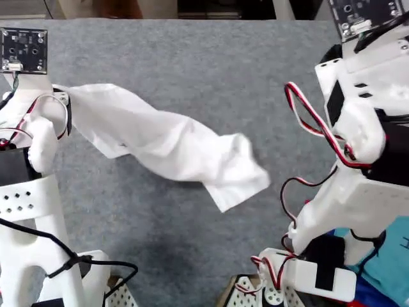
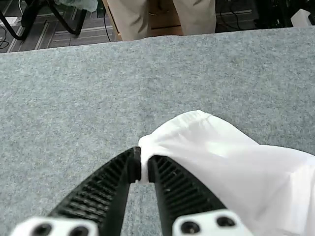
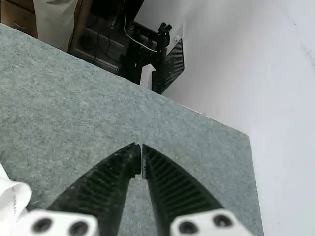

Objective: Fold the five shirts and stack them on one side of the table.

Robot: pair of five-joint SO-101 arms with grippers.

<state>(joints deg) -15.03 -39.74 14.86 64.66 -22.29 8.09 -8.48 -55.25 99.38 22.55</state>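
The left gripper [image 2: 141, 167] has its black ribbed jaws closed to a sliver on one edge of the crumpled white cotton shirt [image 1: 166, 144] — a fold of cloth is nipped right at the fingertips. From that pinch the shirt runs away as a long twisted band across the grey felt table cover [image 1: 211, 70]. Its long axis slants from the left gripper toward the right arm's side, and its free end lies loose on the felt, short of that arm. The right gripper [image 3: 141, 162] holds nothing; its jaws are pressed together above bare felt, with a corner of the white cloth off to one side, back from its tips. I judge the free end is the right gripper's to take — it is the nearer arm. It would first have to open and turn back toward the cloth, since the shirt lies beside it, not ahead of it.
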